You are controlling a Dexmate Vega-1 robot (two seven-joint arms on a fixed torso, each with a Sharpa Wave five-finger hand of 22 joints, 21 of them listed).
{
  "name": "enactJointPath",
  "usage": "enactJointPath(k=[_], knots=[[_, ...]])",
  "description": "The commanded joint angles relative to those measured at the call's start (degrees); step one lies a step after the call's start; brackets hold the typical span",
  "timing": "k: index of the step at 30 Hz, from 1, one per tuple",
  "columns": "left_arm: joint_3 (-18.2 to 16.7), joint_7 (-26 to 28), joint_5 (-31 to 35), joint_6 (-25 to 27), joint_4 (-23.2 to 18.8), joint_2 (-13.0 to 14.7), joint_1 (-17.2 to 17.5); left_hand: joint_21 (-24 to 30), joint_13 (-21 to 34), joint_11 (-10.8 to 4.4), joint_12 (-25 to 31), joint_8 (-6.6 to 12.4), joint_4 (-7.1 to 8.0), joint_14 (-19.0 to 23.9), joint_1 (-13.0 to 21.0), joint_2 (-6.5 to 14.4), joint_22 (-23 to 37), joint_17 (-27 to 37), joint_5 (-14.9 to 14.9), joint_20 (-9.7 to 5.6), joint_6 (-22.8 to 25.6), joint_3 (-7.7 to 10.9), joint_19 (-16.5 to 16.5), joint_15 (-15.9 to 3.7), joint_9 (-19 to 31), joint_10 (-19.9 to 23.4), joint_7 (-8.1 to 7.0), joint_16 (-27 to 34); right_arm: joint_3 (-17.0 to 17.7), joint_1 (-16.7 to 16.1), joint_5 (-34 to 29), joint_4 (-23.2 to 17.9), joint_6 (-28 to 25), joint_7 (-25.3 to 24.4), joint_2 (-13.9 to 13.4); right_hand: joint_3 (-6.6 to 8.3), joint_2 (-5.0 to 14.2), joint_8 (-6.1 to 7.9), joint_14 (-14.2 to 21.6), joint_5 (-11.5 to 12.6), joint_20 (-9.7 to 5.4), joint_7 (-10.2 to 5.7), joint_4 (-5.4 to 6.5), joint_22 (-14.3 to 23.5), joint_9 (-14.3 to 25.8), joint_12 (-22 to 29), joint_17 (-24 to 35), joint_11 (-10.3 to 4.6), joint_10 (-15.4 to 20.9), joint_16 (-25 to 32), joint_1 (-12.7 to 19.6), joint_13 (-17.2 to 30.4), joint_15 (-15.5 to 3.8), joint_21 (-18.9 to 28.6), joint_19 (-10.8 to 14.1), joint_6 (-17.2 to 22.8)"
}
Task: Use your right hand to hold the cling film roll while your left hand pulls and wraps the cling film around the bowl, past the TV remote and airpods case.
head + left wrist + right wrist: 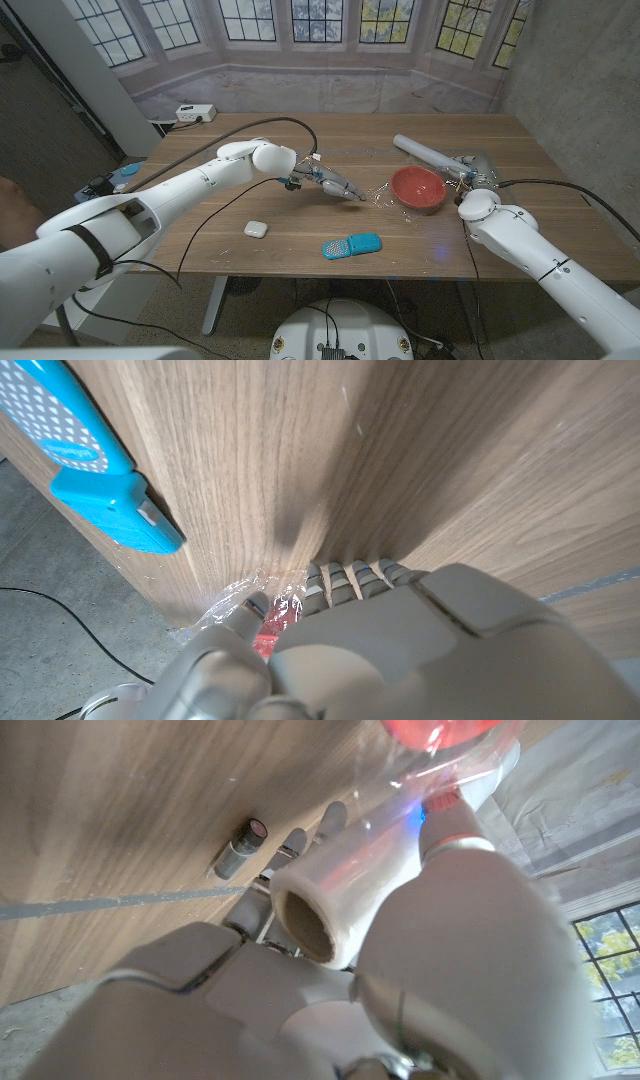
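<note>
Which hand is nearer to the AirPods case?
Left. The left hand hovers just behind the AirPods case; the right hand is beyond the red bowl.

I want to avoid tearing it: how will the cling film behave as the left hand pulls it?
The cling film looks thin and floppy, crinkling near the left hand, so it probably bunches and clings. The roll, a cylinder, might turn unless the right hand steadies it.

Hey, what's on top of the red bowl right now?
Clear cling film is stretched over the red bowl, running from the left hand toward the cling film roll that the right hand holds. Glare hides whether it fully covers the rim.
</note>
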Motion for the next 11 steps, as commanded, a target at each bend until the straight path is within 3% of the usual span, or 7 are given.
enactJointPath(k=[1,8,9,10,11], knots=[[-2.41,2.36,-1.36,1.26,-3.75,0.94,0.96,0.06,0.06,-0.46,-0.14,-0.13,-0.12,-0.31,-0.23,0.1,0.05,-0.1,-0.02,0.16,0.33,0.5,0.12,-0.35,0.05,0.08,-0.06,-0.22,0.55,-0.72,-0.61,-1.38,0.05,0.01,-0.56,-0.1,7.39,0.24,-0.23,0.37,-2.9,-3.35,-0.02,0.17,0.73,0.03,0.23,-0.73,0.42,-0.03,4.14,0.32,-6.35,0.03,-0.04,3.55],[-3.79,3.14,-1.94,2.88,-6.64,1.67,2.03,0.15,0.07,-0.44,-0.14,-0.16,-0.16,-0.21,-0.17,0.09,0.03,-0.12,-0.01,0.14,0.29,0.59,0.36,-0.34,0.05,0.11,-0.09,-0.2,1.48,-2.0,-0.36,-2.95,0.33,0.58,-1.32,-0.3,7.26,-0.05,-0.98,0.35,-2.25,-3.48,0.13,0.17,0.71,-0.41,-0.05,-0.9,-0.42,-0.64,3.78,0.27,-5.94,0.06,0.02,2.83],[-3.97,3.14,-2.1,3.24,-6.99,1.77,2.21,0.15,0.07,-0.45,-0.13,-0.15,-0.16,-0.2,-0.17,0.09,0.03,-0.12,0.0,0.13,0.3,0.6,0.37,-0.32,0.05,0.14,-0.09,-0.2,1.97,-2.64,-0.03,-3.18,1.57,1.12,-1.61,-0.55,6.97,-0.62,-1.78,0.27,-1.31,-3.76,0.44,0.17,0.56,-1.38,-0.38,-1.27,-2.3,-1.34,2.94,0.06,-5.6,0.03,-0.08,1.4],[-4.22,3.29,-2.25,3.64,-7.43,1.96,2.51,0.15,0.07,-0.46,-0.13,-0.16,-0.16,-0.2,-0.17,0.09,0.03,-0.12,0.0,0.13,0.3,0.6,0.38,-0.34,0.05,0.14,-0.11,-0.21,2.44,-3.23,0.6,-3.7,2.41,2.53,-2.45,-1.42,5.78,-2.06,-6.53,0.09,2.32,-3.99,1.14,0.19,0.15,-3.88,-1.3,-0.94,-7.17,-4.13,0.41,-0.57,-4.18,-0.32,-1.11,-3.71],[-4.44,3.2,-2.48,4.18,-7.91,2.16,2.8,0.16,0.07,-0.43,-0.13,-0.15,-0.17,-0.19,-0.16,0.09,0.03,-0.13,0.0,0.15,0.31,0.62,0.4,-0.34,0.05,0.13,-0.1,-0.21,2.94,-3.68,1.46,-4.24,2.9,4.3,-3.44,-1.82,5.28,-2.24,-10.89,0.22,4.36,-4.47,1.47,0.16,-0.06,-5.43,-1.82,-0.75,-10.81,-6.25,-1.09,-1.12,-2.07,-0.78,-2.78,-6.84]])
